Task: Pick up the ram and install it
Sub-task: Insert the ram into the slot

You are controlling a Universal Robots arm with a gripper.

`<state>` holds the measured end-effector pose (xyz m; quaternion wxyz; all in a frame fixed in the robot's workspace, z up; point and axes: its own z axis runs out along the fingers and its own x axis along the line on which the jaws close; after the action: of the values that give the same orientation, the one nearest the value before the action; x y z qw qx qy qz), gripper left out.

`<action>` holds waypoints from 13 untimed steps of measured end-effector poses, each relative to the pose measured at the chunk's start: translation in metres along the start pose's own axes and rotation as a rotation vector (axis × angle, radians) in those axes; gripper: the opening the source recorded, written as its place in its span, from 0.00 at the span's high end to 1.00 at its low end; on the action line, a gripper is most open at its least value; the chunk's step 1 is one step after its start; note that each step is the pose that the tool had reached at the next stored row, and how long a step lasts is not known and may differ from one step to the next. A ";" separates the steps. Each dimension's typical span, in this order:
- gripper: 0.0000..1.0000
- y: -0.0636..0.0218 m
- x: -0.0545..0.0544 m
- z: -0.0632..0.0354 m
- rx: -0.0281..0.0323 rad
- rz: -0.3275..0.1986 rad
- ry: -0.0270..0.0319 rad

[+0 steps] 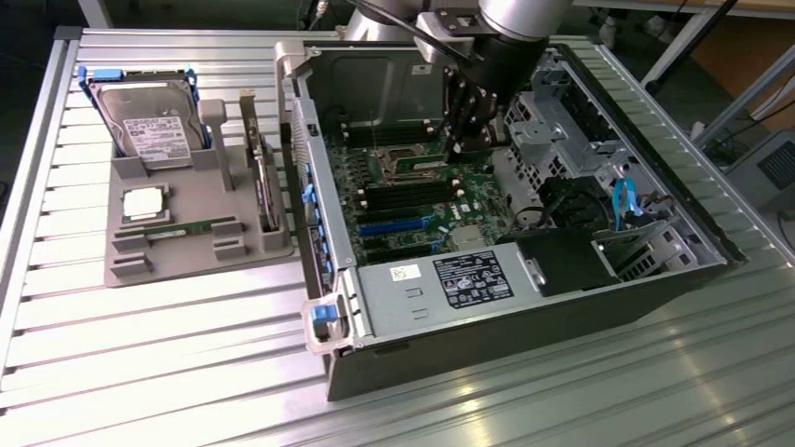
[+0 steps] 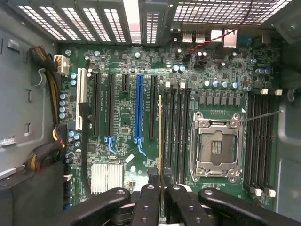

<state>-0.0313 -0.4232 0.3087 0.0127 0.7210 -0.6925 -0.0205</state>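
Wrist view: tool [image 2: 160, 176] clenched on ram [image 2: 160, 132], edge-on just beside empty memory slots [image 2: 176, 132]; case walls [image 2: 23, 117] well apart.

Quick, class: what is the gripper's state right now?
Gripper: closed, holding the ram edge-on over the motherboard.

Exterior view high, angled into computer case [image 1: 522, 340], wrist view behind end effector [image 2: 160, 175], facing shared motherboard [image 1: 416, 209] [image 2: 123, 141]
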 end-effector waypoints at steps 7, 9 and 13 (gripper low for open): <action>0.87 0.0000 0.000 0.0169 0.0006 0.049 -0.0022; 0.87 0.0011 0.000 0.0208 0.0006 0.049 -0.0023; 0.87 0.0033 0.000 0.0288 0.0007 0.049 -0.0023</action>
<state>-0.0359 -0.4232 0.2801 0.0121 0.7040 -0.7098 -0.0208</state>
